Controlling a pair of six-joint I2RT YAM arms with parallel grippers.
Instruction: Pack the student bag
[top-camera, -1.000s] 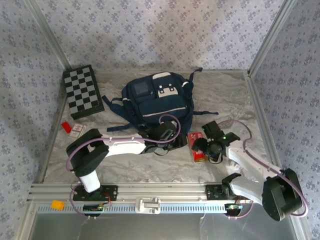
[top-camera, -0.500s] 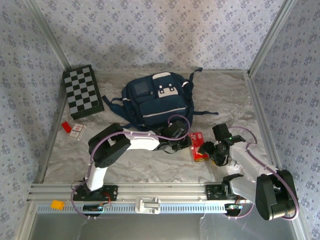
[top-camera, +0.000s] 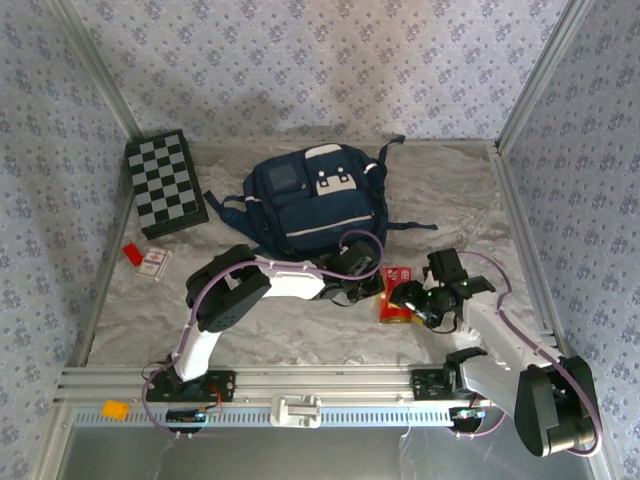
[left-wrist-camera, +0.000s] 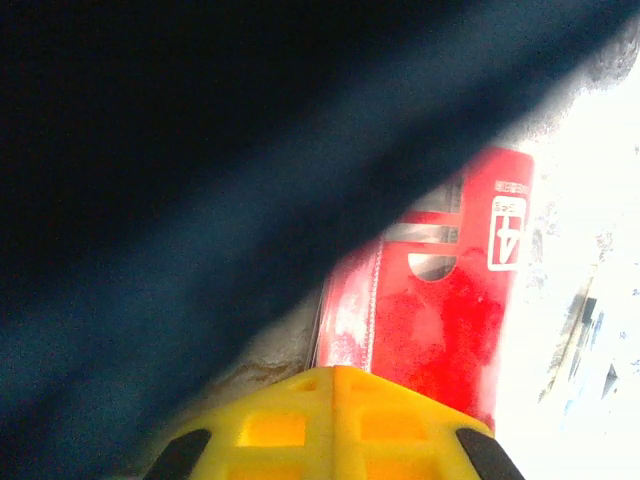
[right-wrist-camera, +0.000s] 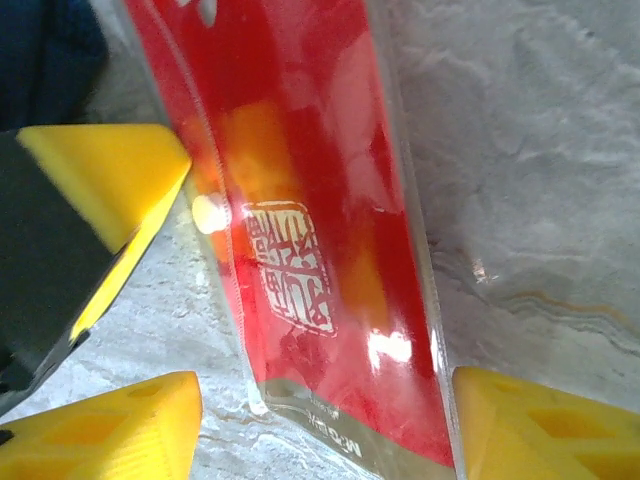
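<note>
One student bag (top-camera: 315, 200) lies flat toward the back of the marbled table (top-camera: 300, 340), front pockets up and straps trailing to either side. One red packet (top-camera: 396, 297) lies just beside the bag's near right corner. One chequered board (top-camera: 165, 183) sits at the far left. Near it are two small items: a red piece (top-camera: 132, 253) and a white card (top-camera: 156, 262).

On the packet, the left wrist view shows a white label (left-wrist-camera: 507, 232) bearing a "4". The right wrist view shows a gold seal (right-wrist-camera: 290, 270) of characters too fine to read.

The left gripper (left-wrist-camera: 335, 400) has its yellow fingers pressed together with nothing seen between them. It sits low at the bag's near edge, and navy fabric crowds across most of its camera. The right gripper (right-wrist-camera: 325, 400) stands spread, one finger on each side of the packet's end — a gap shows on one side, while the other finger is close against the packet's edge. The left gripper's yellow tip sits just beside the packet there.
</note>
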